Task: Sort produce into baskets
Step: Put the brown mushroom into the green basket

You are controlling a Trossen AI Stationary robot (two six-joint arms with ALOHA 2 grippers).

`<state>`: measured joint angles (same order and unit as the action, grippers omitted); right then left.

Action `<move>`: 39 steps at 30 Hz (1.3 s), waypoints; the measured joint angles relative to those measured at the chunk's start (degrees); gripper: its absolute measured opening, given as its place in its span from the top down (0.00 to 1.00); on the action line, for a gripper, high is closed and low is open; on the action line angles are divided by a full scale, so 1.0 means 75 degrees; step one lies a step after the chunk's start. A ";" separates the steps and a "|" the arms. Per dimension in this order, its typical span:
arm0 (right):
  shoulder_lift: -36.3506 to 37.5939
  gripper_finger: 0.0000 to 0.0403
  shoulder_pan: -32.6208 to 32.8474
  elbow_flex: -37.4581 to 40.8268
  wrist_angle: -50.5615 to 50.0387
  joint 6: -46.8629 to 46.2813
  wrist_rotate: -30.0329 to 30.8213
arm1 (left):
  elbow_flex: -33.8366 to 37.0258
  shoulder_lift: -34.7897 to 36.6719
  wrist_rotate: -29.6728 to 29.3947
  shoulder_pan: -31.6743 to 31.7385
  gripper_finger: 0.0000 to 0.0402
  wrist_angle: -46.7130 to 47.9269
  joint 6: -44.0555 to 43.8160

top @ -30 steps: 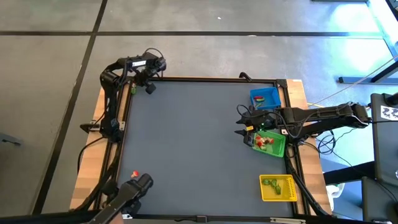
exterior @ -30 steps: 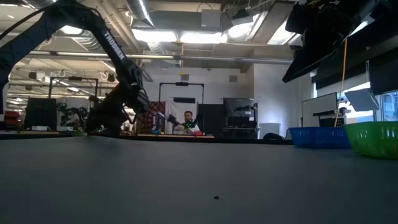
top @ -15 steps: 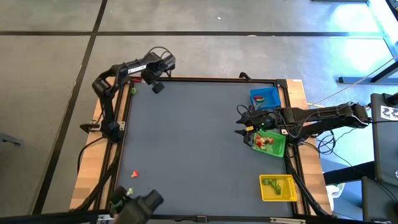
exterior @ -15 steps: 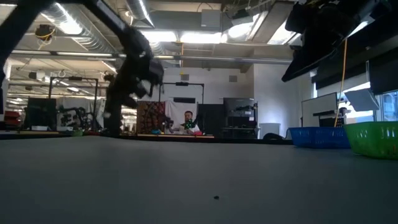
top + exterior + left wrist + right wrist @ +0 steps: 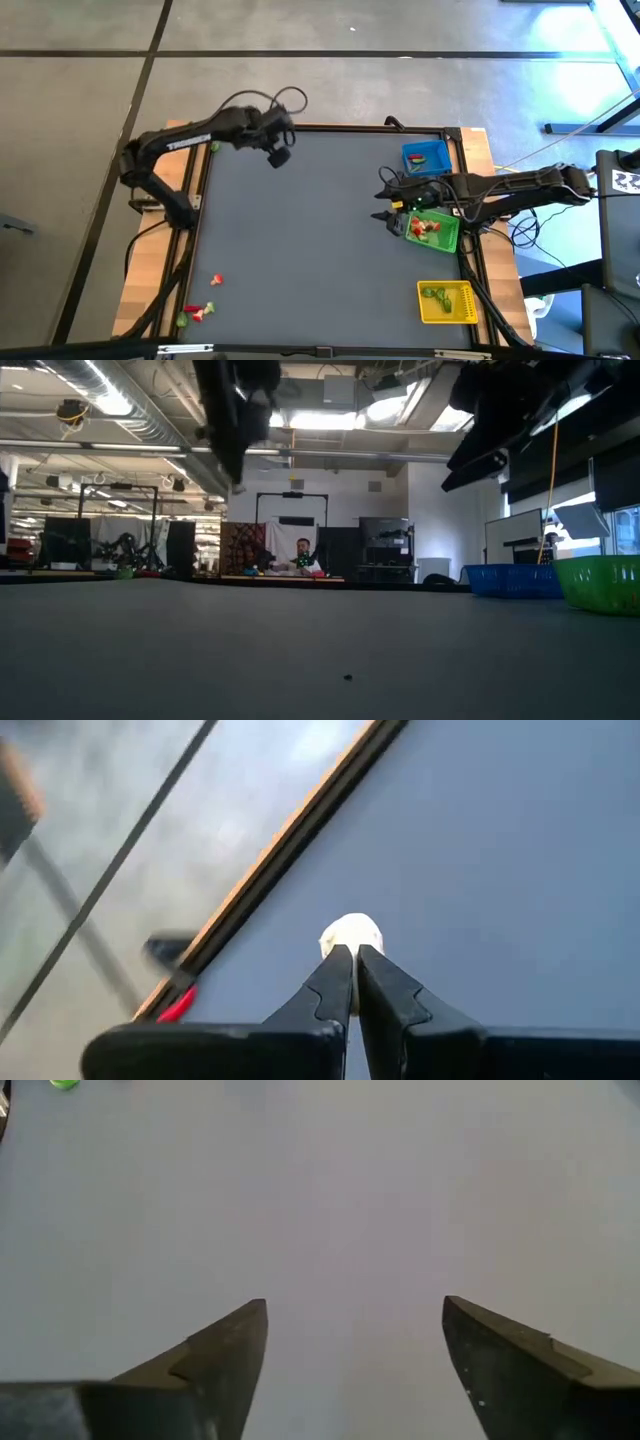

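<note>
My left gripper [image 5: 280,157] hangs above the table's far left part, shut on a small whitish produce piece [image 5: 352,934]. In the low view it shows high above the tabletop [image 5: 237,480]. My right gripper [image 5: 384,205] stands open over the table just left of the green basket [image 5: 436,232], with nothing between its fingers [image 5: 355,1325]. The green basket holds red and whitish pieces. Beyond it stands the blue basket [image 5: 427,158], and the yellow basket [image 5: 447,303], with green pieces in it, is at the near right. My left gripper pinches the whitish piece's near side [image 5: 350,946] between its two fingertips. The rest of the piece sticks out past the tips. The fingers slant down toward the table, and the piece is lifted clear of it.
Loose red and green pieces [image 5: 196,312] lie at the near left corner, with one red piece [image 5: 215,281] beside them. A green piece [image 5: 213,147] sits at the tabletop's far left corner. The table's dark middle lies between the two arms.
My left gripper has risen from the far left corner and swung toward the table's right, staying shut on the whitish piece and tipping more downward. A dark object at the near left edge has withdrawn from view, and small pieces now show there.
</note>
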<state>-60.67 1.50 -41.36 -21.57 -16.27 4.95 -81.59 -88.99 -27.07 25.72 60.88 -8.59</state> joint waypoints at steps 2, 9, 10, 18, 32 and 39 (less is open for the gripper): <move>-0.0162 0.22 0.0006 0.0000 0.0276 0.0002 -0.0065 | 0.0141 0.0270 0.0163 -0.0501 0.97 -0.0474 -0.0002; -0.0804 0.22 0.0006 0.0000 0.1598 0.0212 -0.0446 | 0.0669 0.0724 0.0631 -0.2104 0.96 -0.2207 -0.0004; -0.0872 0.22 0.0006 0.0000 0.1800 0.0225 -0.0478 | 0.0730 0.0732 0.0711 -0.2310 0.96 -0.2460 -0.0002; -0.1161 0.27 0.0006 0.0000 0.3651 0.0634 -0.0749 | 0.1256 0.0696 0.1162 -0.3489 0.96 -0.4442 -0.0005; -0.2130 0.37 0.0006 -0.0001 0.6889 0.0834 -0.1390 | 0.2267 0.0636 0.1286 -0.4296 0.96 -0.7694 0.0246; -0.2311 0.56 -0.0003 0.0000 0.7385 0.0837 -0.1558 | 0.2356 0.0641 0.1290 -0.4326 0.96 -0.7751 0.0218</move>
<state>-78.00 1.48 -41.36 33.82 -9.99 -6.73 -63.92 -84.18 -17.40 -6.72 2.74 -6.95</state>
